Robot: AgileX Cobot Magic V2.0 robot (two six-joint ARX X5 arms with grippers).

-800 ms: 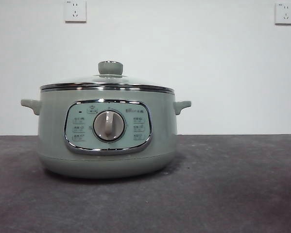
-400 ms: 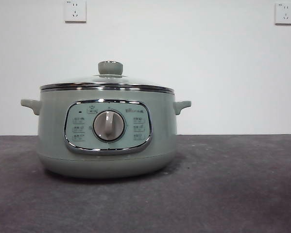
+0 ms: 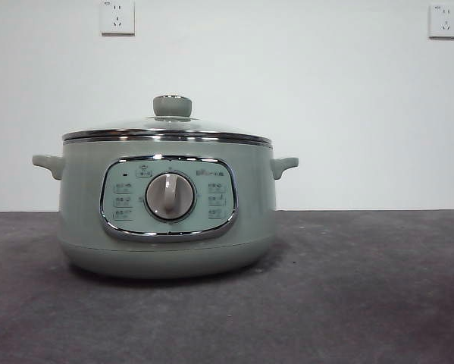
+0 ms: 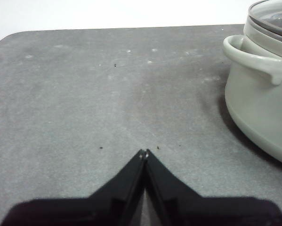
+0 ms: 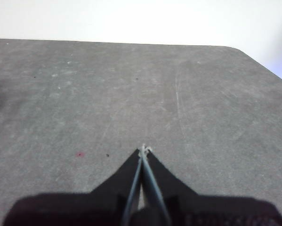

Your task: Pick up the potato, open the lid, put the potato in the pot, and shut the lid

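1. On the dark grey bench stands the pot, its control panel and dial facing the front view, with the lid seated on its rim.
2. Whatever the pot holds cannot be made out; the potato shows in no view.
3. Left gripper hovers over bare bench with its jaws pressed together, empty; the pot's side handle is near, the pot cut off by the picture edge.
4. Right gripper hangs over bare bench, jaws closed on nothing, the pot out of its view
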